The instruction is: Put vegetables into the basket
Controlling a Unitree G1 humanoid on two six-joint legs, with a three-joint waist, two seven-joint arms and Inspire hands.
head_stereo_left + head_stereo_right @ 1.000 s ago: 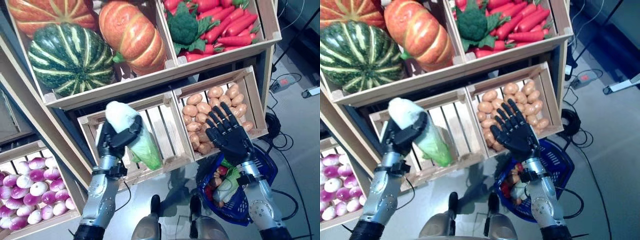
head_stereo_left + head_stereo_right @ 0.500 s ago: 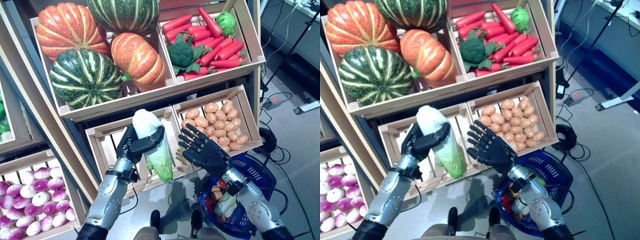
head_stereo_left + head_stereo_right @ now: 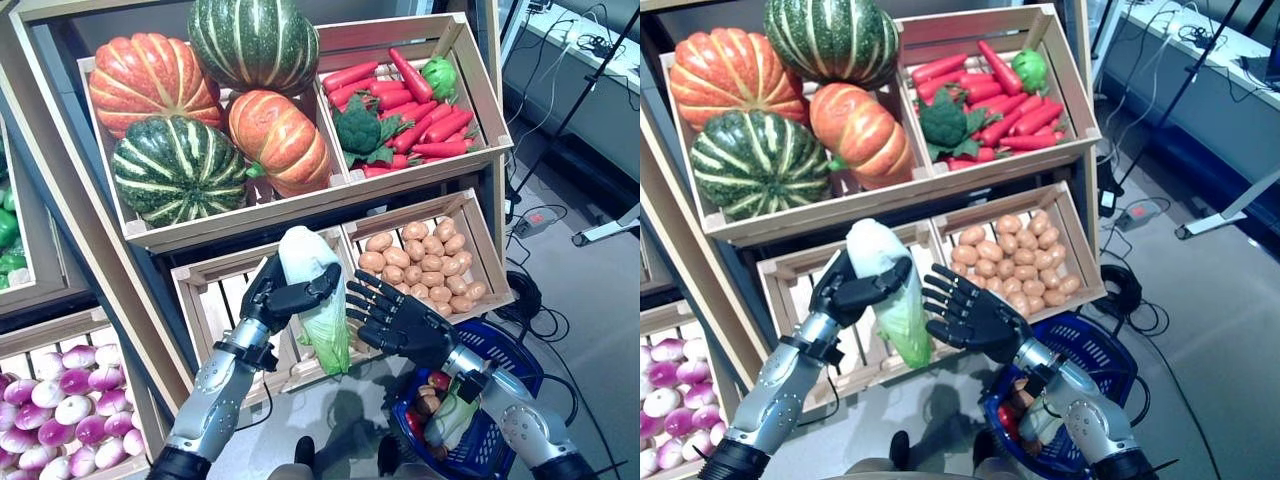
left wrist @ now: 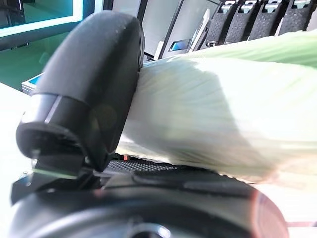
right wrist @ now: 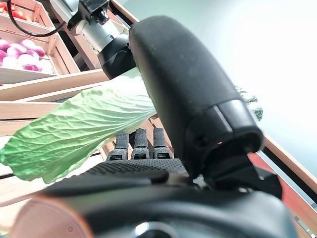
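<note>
Wooden produce shelving (image 3: 60, 200) fills the backdrop, w/ crates stacked in tiers: top-left crate holds pumpkins (image 3: 160, 120) — orange and striped green — and the crate to its right holds carrots (image 3: 420, 110) w/ a broccoli head (image 3: 358, 125) at its left edge. Below, a crate of potatoes (image 3: 425, 265) sits at the right end of the lower tier, beside a slatted crate (image 3: 215, 300) that shows only bare slats. Bottom-left corner of the shelving has a crate of purple-white turnips (image 3: 65, 400). Left hand (image 3: 275, 300) is up in front of the slatted crate, fingers and thumb curled round a napa cabbage (image 3: 315, 300) — white end up, green leafy end hanging down; the left wrist view shows the thumb pressed on the pale leaves. Right hand (image 3: 400, 320) is just beside the cabbage's leafy end, palm facing the cabbage, fingers spread and straight, holding nothing; can't tell if it touches the leaves. Blue basket (image 3: 505, 350) sits on the floor (image 3: 590, 300) below the potato crate, under the right forearm, w/ some veg already inside.
</note>
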